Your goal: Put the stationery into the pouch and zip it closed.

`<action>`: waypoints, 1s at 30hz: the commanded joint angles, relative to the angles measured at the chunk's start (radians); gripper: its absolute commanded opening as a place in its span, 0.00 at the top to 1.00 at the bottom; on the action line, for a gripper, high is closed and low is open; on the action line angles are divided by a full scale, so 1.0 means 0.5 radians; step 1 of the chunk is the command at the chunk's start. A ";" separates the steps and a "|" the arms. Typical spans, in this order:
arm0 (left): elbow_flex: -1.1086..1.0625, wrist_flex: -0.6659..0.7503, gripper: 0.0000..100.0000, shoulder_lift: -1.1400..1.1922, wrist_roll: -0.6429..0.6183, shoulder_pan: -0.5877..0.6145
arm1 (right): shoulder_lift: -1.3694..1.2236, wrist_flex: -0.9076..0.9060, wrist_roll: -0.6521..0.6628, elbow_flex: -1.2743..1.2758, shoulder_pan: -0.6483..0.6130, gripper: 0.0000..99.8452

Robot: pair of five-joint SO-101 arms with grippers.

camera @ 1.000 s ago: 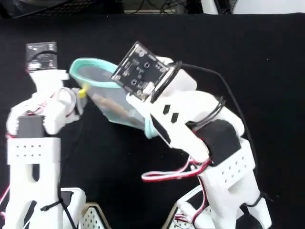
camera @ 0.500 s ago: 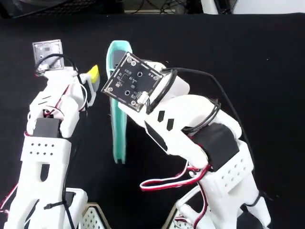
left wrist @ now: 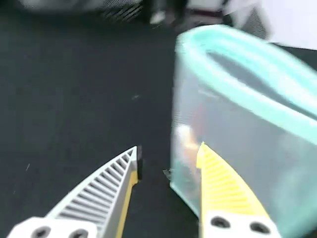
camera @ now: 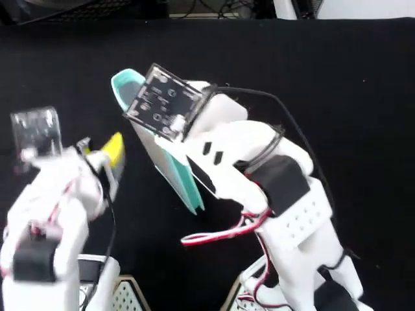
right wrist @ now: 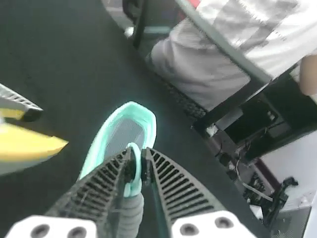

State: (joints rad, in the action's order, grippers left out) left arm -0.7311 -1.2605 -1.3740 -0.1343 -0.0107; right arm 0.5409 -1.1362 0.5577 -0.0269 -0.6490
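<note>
Zipping step: pinching pouch (camera: 174, 170) rim in right hand (right wrist: 137, 166), with left hand (left wrist: 168, 148) released just beside. Next, closing left hand on that rim and running along to seal.

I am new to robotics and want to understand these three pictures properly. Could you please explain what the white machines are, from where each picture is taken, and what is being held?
The white machines are two small robot arms, side by side at a table covered in black cloth. One picture looks down on both arms from a fixed camera above. The other two come from small cameras on the arms' wrists, so each looks along its own gripper. The right gripper is shut on the mint-green rim of a translucent plastic pouch and holds it by that rim. The left gripper is open beside the pouch and holds nothing. Something lies inside the pouch, but it is too blurred to name.
</note>
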 commanded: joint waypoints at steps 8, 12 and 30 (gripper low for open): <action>-0.180 -0.006 0.69 -0.374 0.107 -0.634 | -0.044 -0.074 0.018 -0.318 0.141 0.99; -0.305 0.206 0.71 -0.374 0.114 -0.671 | -0.038 -0.114 0.021 -0.318 0.175 0.99; -0.756 0.749 0.71 -0.387 0.172 -0.726 | -0.041 -0.114 0.021 -0.318 0.169 0.99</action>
State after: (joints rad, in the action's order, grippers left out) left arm -1.1316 -0.9106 -1.5597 -0.0575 -0.3376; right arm 0.5178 -1.1930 0.5593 -0.1281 -0.5769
